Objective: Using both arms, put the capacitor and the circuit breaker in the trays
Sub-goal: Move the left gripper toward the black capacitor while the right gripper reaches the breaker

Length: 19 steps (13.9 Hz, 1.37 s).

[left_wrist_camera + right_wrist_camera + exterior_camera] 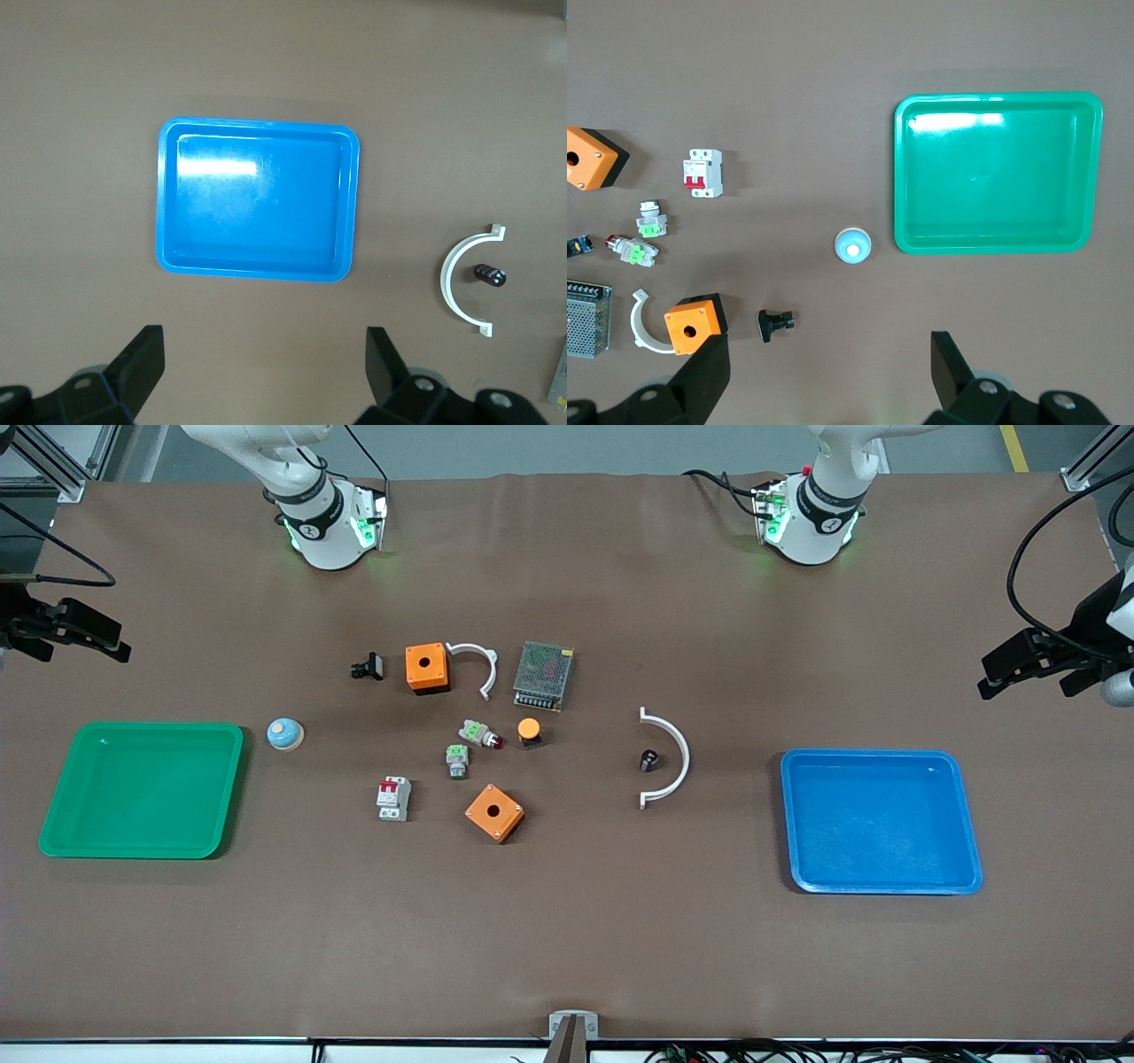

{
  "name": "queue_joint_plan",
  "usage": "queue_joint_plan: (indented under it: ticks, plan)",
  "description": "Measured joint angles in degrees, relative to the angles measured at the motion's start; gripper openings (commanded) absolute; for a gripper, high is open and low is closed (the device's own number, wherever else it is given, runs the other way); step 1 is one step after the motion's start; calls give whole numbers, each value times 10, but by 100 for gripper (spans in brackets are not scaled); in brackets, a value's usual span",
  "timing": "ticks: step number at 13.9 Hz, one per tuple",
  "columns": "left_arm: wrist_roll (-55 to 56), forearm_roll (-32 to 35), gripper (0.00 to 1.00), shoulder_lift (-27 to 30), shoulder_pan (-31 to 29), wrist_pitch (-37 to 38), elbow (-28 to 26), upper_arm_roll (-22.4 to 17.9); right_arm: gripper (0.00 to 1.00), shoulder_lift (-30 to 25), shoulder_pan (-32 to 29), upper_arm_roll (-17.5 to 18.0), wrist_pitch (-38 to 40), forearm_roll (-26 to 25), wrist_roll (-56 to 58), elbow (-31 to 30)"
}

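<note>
Clearly nothing picked yet. Left gripper [261,372] hangs high over the table at the left arm's end, beside the blue tray [802,824], fingers spread wide, empty. Right gripper [828,376] hangs over the right arm's end by the green tray [66,797], fingers likewise apart, empty. Capacitor [649,760] lies on the mat inside the curve of a white half-ring clamp [678,757], between the parts cluster and the blue tray. Circuit breaker [393,798] lies flat with its red levers showing, near an orange box [494,812] and a green push-button part [456,761], toward the green tray.

Risks, as I judge them: capacitor is tiny and round, so it could roll or squirt out of a pinch; the clamp crowds it, and a finger could land on the clamp and drag it. Breaker grasp looks easier, but a wide approach might nudge the nearby push-button.
</note>
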<state>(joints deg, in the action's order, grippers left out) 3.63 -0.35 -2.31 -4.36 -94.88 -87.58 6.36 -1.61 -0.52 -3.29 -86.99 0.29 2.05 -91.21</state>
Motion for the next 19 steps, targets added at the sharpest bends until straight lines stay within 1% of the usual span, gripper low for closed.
queue_joint_plan:
  ticks: [6, 10, 12, 16, 17, 19]
  plan:
    - [0, 0, 100, 0, -1, 1, 0, 0, 100, 0, 0, 0, 0, 0, 0, 0]
    - [1, -2, 100, -10, 7, 20, -2, 5, 100, 0, 0, -1, -1, 0, 0, 0]
    - [18, -3, 100, -33, 22, 28, -4, 18, 100, 0, -1, -1, -1, 0, 0, 0]
    - [111, -4, 100, -95, 69, 27, -5, 51, 100, 6, -10, -2, -8, 0, 0, 0]
    - [137, -4, 100, -110, 86, 26, -5, 54, 100, 15, -11, -2, -15, 0, 0, 0]
    - [196, -4, 100, -140, 122, 6, -5, 55, 100, 48, -11, -1, -57, 0, 0, 0]
